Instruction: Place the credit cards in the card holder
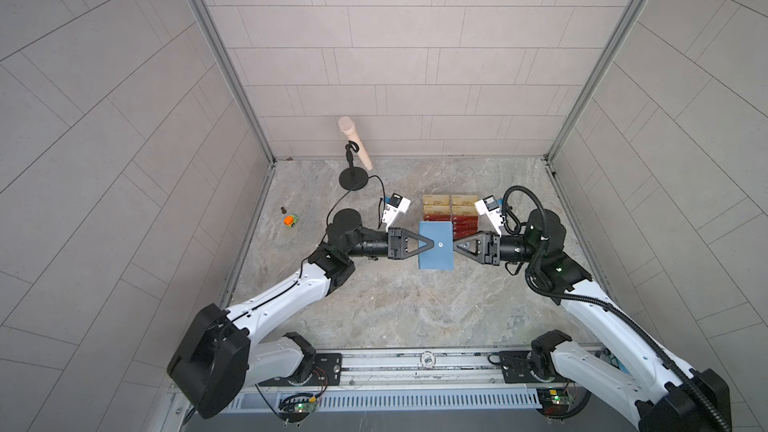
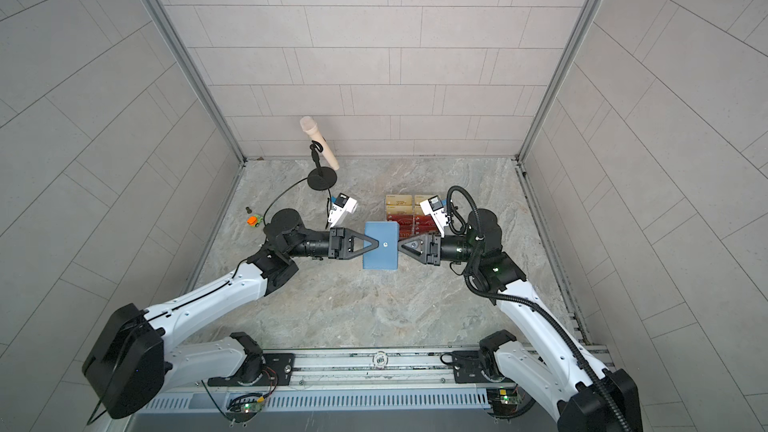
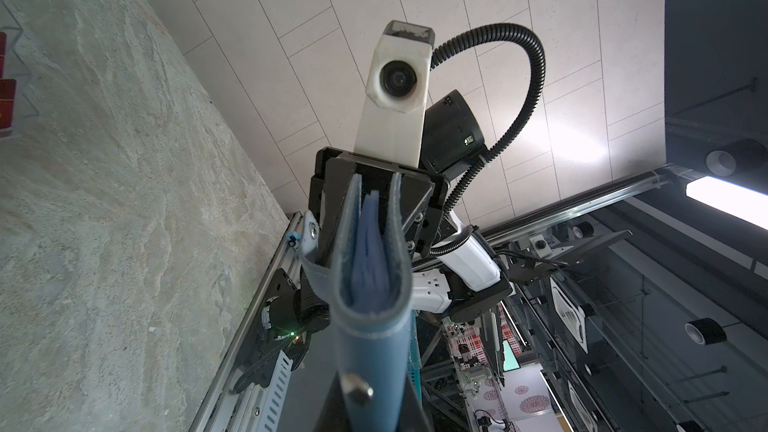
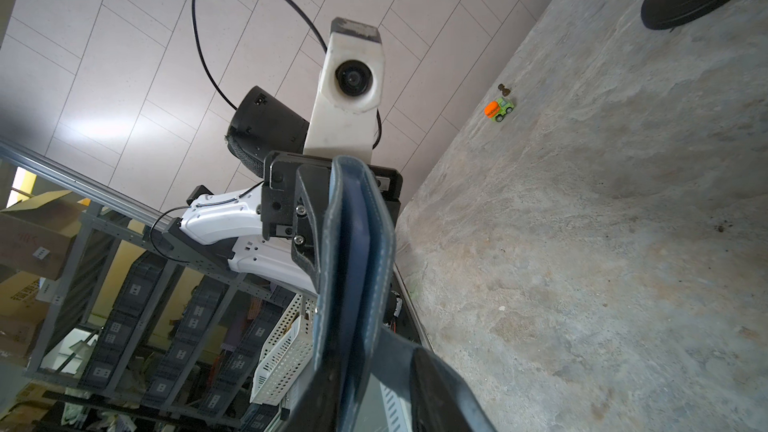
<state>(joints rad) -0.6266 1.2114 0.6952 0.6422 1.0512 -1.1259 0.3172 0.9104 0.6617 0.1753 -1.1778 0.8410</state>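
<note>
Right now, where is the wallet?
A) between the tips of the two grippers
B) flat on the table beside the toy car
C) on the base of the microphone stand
A: in a top view the wallet sits between the left gripper and the right gripper, with one tip at each side edge.

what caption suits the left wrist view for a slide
Edge-on wallet, covers slightly parted, gripped by the left jaws, far end between the right jaws.

I note the card holder (image 1: 435, 245): matt slate-blue leatherette with stitched edges; its snap (image 3: 360, 391) is dull metal. credit cards (image 1: 465, 222): smooth red and gold plastic. table (image 1: 395, 305): rough, matt, stone-look.
</note>
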